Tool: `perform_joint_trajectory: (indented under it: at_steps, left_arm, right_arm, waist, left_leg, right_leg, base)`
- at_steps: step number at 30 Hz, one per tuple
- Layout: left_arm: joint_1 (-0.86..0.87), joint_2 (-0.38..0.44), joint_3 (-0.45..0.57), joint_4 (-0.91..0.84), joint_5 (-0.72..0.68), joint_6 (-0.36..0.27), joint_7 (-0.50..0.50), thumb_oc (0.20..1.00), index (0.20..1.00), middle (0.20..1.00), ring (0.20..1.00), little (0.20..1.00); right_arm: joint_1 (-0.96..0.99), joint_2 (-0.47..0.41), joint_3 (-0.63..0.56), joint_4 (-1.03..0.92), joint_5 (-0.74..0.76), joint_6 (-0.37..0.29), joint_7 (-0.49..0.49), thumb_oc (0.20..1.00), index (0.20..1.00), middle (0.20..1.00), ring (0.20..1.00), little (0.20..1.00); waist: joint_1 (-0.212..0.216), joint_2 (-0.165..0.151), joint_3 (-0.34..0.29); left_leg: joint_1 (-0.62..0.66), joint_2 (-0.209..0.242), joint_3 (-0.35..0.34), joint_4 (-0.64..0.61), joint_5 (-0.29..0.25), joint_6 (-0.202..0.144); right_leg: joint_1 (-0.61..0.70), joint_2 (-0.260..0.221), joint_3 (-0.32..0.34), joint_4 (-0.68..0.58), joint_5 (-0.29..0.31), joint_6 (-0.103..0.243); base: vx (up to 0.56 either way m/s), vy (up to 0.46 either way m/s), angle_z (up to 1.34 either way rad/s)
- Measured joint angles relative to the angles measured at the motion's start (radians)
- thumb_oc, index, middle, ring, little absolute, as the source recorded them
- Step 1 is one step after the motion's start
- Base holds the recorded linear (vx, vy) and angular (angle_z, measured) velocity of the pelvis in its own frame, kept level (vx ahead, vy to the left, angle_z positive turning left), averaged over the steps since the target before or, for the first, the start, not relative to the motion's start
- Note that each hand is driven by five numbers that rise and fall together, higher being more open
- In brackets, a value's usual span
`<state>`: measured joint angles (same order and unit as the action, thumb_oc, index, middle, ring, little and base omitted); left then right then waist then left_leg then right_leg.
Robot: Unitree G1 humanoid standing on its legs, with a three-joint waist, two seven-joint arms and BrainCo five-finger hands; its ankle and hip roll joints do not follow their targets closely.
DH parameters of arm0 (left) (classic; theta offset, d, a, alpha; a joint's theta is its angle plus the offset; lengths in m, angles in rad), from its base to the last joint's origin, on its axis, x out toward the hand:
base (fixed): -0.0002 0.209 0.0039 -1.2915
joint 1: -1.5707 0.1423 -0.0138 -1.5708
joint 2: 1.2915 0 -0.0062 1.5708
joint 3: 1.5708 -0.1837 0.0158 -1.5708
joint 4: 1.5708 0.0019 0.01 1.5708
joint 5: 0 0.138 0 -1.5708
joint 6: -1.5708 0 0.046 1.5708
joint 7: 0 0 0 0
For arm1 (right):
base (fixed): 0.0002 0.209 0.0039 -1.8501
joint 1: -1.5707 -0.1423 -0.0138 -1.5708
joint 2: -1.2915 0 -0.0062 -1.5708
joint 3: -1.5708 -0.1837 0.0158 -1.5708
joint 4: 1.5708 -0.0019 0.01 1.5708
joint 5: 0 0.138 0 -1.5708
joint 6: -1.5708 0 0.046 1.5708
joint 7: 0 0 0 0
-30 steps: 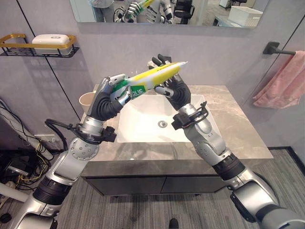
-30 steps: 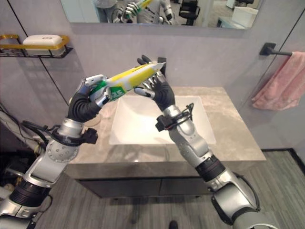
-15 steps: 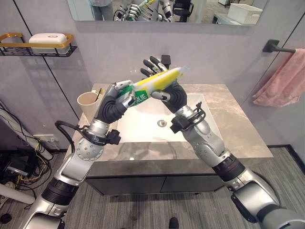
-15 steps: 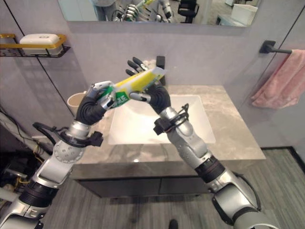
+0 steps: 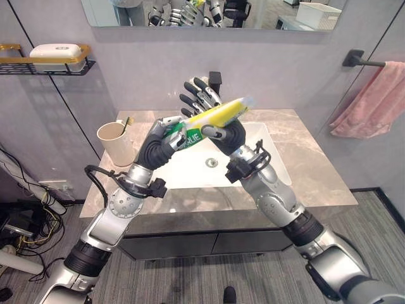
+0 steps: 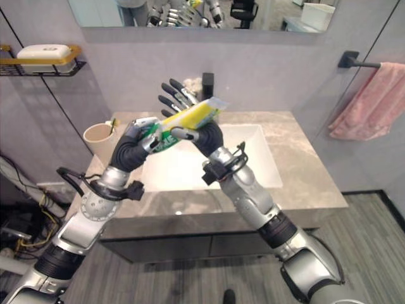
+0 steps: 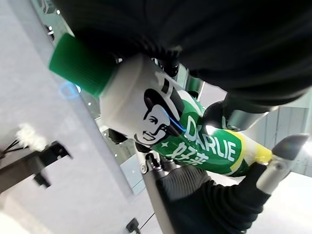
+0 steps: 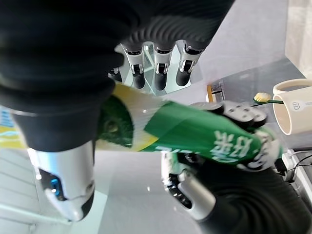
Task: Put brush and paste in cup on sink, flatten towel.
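Handover of the green and yellow toothpaste tube (image 5: 205, 121) is almost finished. From the left, the beige cup (image 5: 116, 143) on the grey stone table (image 5: 304, 166) already holds the toothbrush (image 5: 128, 121). Our left hand (image 5: 166, 130) grips the tube's cap end above the white sink (image 5: 190, 168), while our right hand (image 5: 212, 114) has kept its fingers open since a second ago. The pink towel (image 5: 373, 101) waits.

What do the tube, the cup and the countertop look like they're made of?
Tube: glossy printed plastic, probably soft, with a ribbed green cap. Cup: matte beige, plastic or ceramic; can't tell which. Countertop: polished veined stone, marble-like, with reflections on its surface.
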<state>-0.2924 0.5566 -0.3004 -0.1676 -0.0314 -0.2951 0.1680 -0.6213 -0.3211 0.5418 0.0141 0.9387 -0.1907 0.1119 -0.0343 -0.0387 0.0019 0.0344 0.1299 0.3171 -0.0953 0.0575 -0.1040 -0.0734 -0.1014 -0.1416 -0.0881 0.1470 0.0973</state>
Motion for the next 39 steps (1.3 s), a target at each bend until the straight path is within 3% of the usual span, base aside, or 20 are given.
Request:
perform_joint_trajectory:
  at_steps: [1, 2, 3, 6, 7, 14, 17, 21, 22, 23, 31, 36, 39]
  left_arm:
    - [0.007, -0.005, 0.000, 0.000, 0.000, 0.003, 0.000, 0.200, 0.200, 0.200, 0.200, 0.200]
    - [0.010, -0.009, 0.000, 0.000, 0.000, 0.007, 0.000, 0.200, 0.200, 0.200, 0.200, 0.200]
    - [0.014, -0.015, 0.000, 0.000, -0.001, 0.008, 0.000, 0.200, 0.200, 0.200, 0.200, 0.200]
    - [0.020, -0.021, -0.003, 0.002, -0.002, 0.009, 0.002, 0.200, 0.200, 0.200, 0.200, 0.200]
    - [0.020, -0.021, -0.013, 0.002, -0.008, 0.009, 0.002, 0.200, 0.200, 0.200, 0.200, 0.200]
    - [0.028, -0.051, -0.053, 0.001, -0.008, 0.008, -0.024, 0.200, 0.200, 0.200, 0.200, 0.200]
    - [0.034, -0.055, -0.073, 0.001, -0.010, 0.008, -0.024, 0.200, 0.200, 0.200, 0.200, 0.200]
    - [0.065, -0.063, -0.073, 0.000, -0.011, 0.010, -0.025, 0.200, 0.200, 0.200, 0.200, 0.200]
    - [0.077, -0.063, -0.073, 0.000, -0.011, 0.017, -0.027, 0.959, 0.959, 0.959, 0.959, 0.959]
    - [0.087, -0.061, -0.072, 0.000, -0.015, 0.017, -0.028, 1.000, 1.000, 1.000, 1.000, 1.000]
    - [0.203, -0.058, -0.052, -0.005, -0.081, 0.025, -0.034, 1.000, 1.000, 1.000, 1.000, 1.000]
    - [0.299, -0.048, 0.025, -0.017, -0.155, 0.038, -0.057, 1.000, 1.000, 1.000, 1.000, 1.000]
    - [0.368, -0.035, 0.069, -0.017, -0.220, 0.046, -0.088, 1.000, 1.000, 1.000, 1.000, 1.000]
  right_arm:
    - [0.002, 0.003, 0.000, 0.000, 0.000, 0.000, -0.001, 0.843, 0.843, 0.843, 0.843, 0.843]
    - [0.002, 0.003, 0.000, 0.000, 0.000, 0.000, -0.001, 0.705, 0.705, 0.705, 0.705, 0.705]
    - [0.002, 0.002, 0.000, -0.002, 0.000, -0.001, -0.002, 0.624, 0.624, 0.624, 0.624, 0.624]
    - [0.002, 0.004, -0.001, -0.008, 0.000, -0.004, -0.014, 0.564, 0.564, 0.564, 0.564, 0.564]
    - [0.002, 0.004, -0.001, -0.009, 0.000, -0.008, -0.026, 0.442, 0.442, 0.442, 0.442, 0.442]
    - [0.012, 0.006, -0.011, -0.030, -0.001, -0.010, -0.047, 0.363, 0.363, 0.363, 0.363, 0.363]
    - [0.015, 0.011, -0.010, -0.034, -0.002, -0.011, -0.053, 0.200, 0.200, 0.200, 0.200, 0.200]
    - [0.042, 0.033, -0.010, -0.043, -0.003, -0.011, -0.069, 0.200, 0.200, 0.200, 0.200, 0.200]
    - [0.056, 0.038, -0.010, -0.044, -0.004, -0.011, -0.081, 0.200, 0.200, 0.200, 0.200, 0.200]
    - [0.057, 0.039, -0.012, -0.045, -0.005, -0.012, -0.092, 0.200, 0.200, 0.200, 0.200, 0.200]
    - [0.058, 0.041, -0.091, -0.046, -0.011, -0.058, -0.161, 0.200, 0.200, 0.200, 0.200, 0.200]
    - [0.057, 0.035, -0.138, -0.049, -0.051, -0.073, -0.205, 0.200, 0.200, 0.200, 0.200, 0.200]
    - [0.032, 0.009, -0.190, -0.046, -0.093, -0.076, -0.243, 0.200, 0.200, 0.200, 0.200, 0.200]
  waist:
    - [-0.003, 0.000, 0.000]
    - [-0.005, 0.000, 0.000]
    - [-0.007, 0.000, 0.000]
    - [-0.009, 0.000, 0.000]
    - [-0.010, 0.000, 0.000]
    - [-0.009, 0.000, 0.000]
    - [-0.009, 0.000, 0.000]
    - [-0.009, 0.000, 0.000]
    - [-0.008, 0.000, 0.000]
    - [-0.006, 0.000, 0.000]
    - [0.010, 0.002, 0.001]
    - [0.027, 0.003, 0.002]
    - [0.069, 0.009, 0.007]
  left_leg:
    - [0.000, 0.000, 0.000, 0.000, 0.000, 0.000]
    - [0.000, 0.000, 0.000, 0.000, 0.000, 0.000]
    - [0.000, 0.001, 0.000, 0.000, 0.000, 0.000]
    - [-0.001, 0.001, 0.003, 0.000, 0.000, 0.000]
    - [-0.002, 0.001, 0.004, 0.000, 0.000, 0.000]
    - [-0.003, 0.001, 0.017, 0.000, -0.001, 0.000]
    - [-0.003, 0.001, 0.018, -0.004, -0.001, 0.000]
    - [-0.003, 0.001, 0.015, -0.004, -0.001, 0.001]
    - [-0.003, 0.000, 0.014, -0.004, -0.001, 0.001]
    - [-0.004, 0.000, 0.013, -0.004, -0.001, 0.001]
    - [-0.003, 0.001, -0.007, -0.004, -0.001, 0.001]
    - [-0.012, 0.001, -0.036, -0.004, 0.000, 0.001]
    - [-0.023, 0.000, -0.063, -0.004, 0.008, 0.003]
  right_leg:
    - [0.000, 0.000, 0.000, 0.000, 0.000, 0.000]
    - [0.000, 0.000, 0.000, 0.000, 0.000, 0.000]
    - [0.000, 0.001, 0.000, 0.000, 0.000, 0.000]
    - [-0.003, 0.001, 0.002, 0.000, 0.000, 0.000]
    - [-0.004, 0.001, 0.003, 0.000, 0.000, 0.000]
    - [-0.012, 0.002, 0.019, 0.000, 0.001, -0.001]
    - [-0.013, 0.002, 0.020, 0.000, 0.001, -0.001]
    - [-0.012, 0.002, 0.019, 0.000, 0.001, -0.001]
    - [-0.012, 0.002, 0.019, 0.000, 0.001, -0.001]
    - [-0.011, 0.001, 0.018, 0.000, 0.001, -0.001]
    - [0.001, -0.001, -0.004, -0.001, 0.000, 0.000]
    - [0.009, -0.004, -0.030, -0.001, -0.004, -0.001]
    - [0.022, -0.006, -0.059, 0.000, -0.006, 0.000]
  base:
    - [0.00, 0.000, 0.00]
    - [0.00, 0.000, 0.00]
    - [0.00, 0.000, 0.00]
    - [0.00, 0.000, 0.00]
    - [0.00, 0.000, 0.00]
    - [0.02, 0.000, -0.04]
    - [0.00, 0.000, 0.00]
    - [0.00, 0.000, 0.00]
    - [0.00, 0.000, 0.00]
    - [0.00, 0.000, 0.00]
    - [-0.02, 0.008, 0.07]
    - [-0.03, 0.011, 0.16]
    - [-0.05, 0.012, 0.24]
